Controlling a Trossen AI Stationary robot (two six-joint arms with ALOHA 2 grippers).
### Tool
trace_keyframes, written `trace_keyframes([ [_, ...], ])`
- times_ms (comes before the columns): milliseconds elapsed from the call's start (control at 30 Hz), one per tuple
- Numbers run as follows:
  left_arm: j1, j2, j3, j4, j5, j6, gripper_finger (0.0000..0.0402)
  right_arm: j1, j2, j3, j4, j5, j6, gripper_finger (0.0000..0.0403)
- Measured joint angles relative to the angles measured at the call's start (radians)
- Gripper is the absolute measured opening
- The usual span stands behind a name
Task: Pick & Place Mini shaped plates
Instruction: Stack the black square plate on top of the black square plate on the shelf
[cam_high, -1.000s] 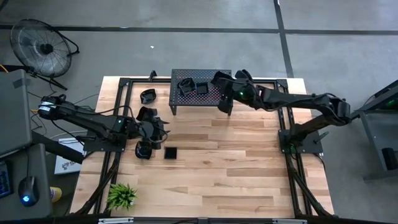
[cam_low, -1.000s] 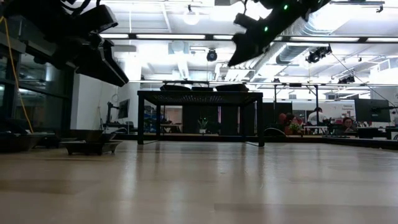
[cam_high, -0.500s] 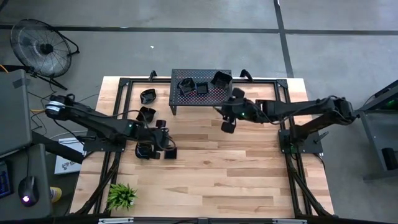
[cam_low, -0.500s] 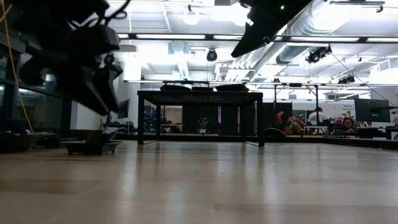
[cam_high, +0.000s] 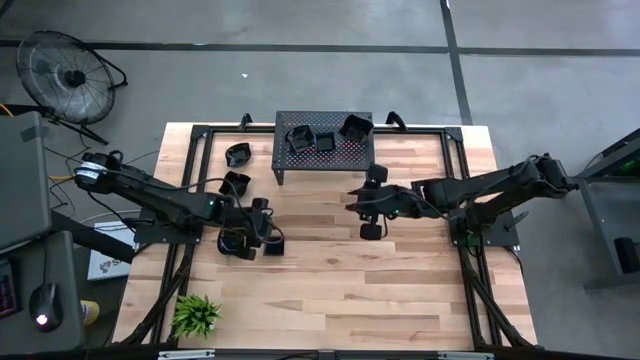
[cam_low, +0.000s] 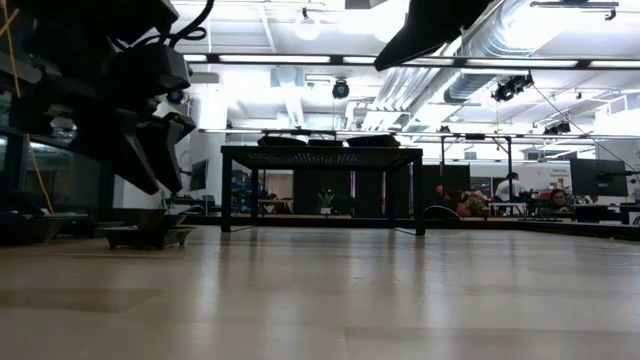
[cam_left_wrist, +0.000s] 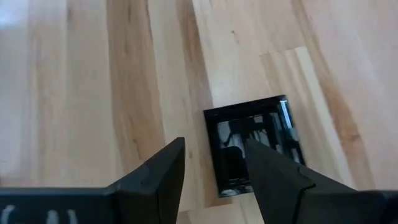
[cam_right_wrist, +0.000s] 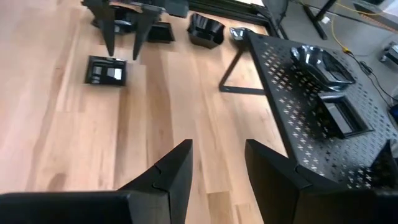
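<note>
A square mini plate (cam_high: 274, 245) lies flat on the wooden table left of centre. My left gripper (cam_high: 264, 228) hangs open just above it, tilted down. In the left wrist view the plate (cam_left_wrist: 255, 146) shows past the open fingers (cam_left_wrist: 214, 149), untouched. Three more plates (cam_high: 238, 154) (cam_high: 236, 183) (cam_high: 232, 243) rest on the table nearby. Three plates (cam_high: 298, 135) (cam_high: 325, 137) (cam_high: 356, 126) sit on the perforated stand (cam_high: 322, 152). My right gripper (cam_high: 356, 203) hovers open and empty over the table's middle; its wrist view (cam_right_wrist: 217, 152) shows nothing between the fingers.
The black perforated stand (cam_right_wrist: 298, 112) stands at the far middle of the table on thin legs. A small green plant (cam_high: 197, 315) sits at the near left corner. Bare wood (cam_high: 380, 290) spreads over the near and right parts of the table.
My right gripper has swung from above the stand's far right corner toward the table's near side and middle; a plate now shows on the stand where it was. My left gripper has sunk and tipped downward, moving right over the square plate.
</note>
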Motion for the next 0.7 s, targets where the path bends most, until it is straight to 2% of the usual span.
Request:
trace_keyframes([
  [167,-0.079,0.000,0.000,0.000,-0.013,-0.046,0.0165,0.022,0.000,0.000,-0.001,0.000,0.007,0.0142],
  [467,-0.258,0.014,0.002,0.006,-0.202,-0.134,0.0165,0.025,0.009,-0.001,-0.007,-0.004,0.050,0.0140],
  [700,-0.336,0.091,0.003,0.049,-0.257,-0.155,0.0165,0.025,0.011,-0.078,0.056,-0.011,0.097,0.0140],
])
